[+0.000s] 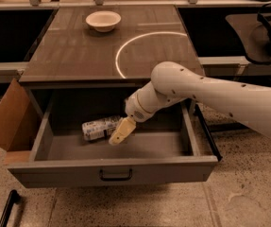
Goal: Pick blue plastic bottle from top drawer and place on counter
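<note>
Gripper [121, 132] is down inside the top drawer [114, 171], just beside the right end of the blue plastic bottle [98, 128]. Open or shut? Can't tell. The bottle lies on its side, left of the drawer's centre. Above the drawer, the worktop [78, 56] carries a white bowl [103, 20].

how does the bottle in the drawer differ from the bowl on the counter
The blue plastic bottle lies on its side inside the top drawer; the white bowl sits upright on the counter. The bottle is long with a printed label; the bowl is round and plain. The gripper hangs by the bottle's right end, far from the bowl. Both are pale.
</note>
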Robot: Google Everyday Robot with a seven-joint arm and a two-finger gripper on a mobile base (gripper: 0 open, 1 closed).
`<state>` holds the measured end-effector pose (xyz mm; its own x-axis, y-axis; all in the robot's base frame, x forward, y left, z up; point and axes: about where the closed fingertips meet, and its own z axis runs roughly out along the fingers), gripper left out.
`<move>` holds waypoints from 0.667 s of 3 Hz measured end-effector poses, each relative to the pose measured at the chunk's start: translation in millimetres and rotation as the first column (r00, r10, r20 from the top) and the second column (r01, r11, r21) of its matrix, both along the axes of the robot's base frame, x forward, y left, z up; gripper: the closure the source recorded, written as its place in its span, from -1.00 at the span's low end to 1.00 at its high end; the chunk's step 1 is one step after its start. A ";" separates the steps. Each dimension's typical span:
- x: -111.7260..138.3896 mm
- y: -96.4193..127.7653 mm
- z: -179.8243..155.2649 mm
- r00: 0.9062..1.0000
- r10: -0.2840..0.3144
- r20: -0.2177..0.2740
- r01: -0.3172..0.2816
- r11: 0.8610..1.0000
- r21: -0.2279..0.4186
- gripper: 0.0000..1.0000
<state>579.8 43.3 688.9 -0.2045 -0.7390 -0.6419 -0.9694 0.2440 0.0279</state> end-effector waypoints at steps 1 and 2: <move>10.6 17.7 -22.0 1.000 -0.003 0.004 0.003 1.000 -0.005 -1.00; 18.5 33.9 -39.7 1.000 0.004 -0.001 -0.004 1.000 -0.013 -1.00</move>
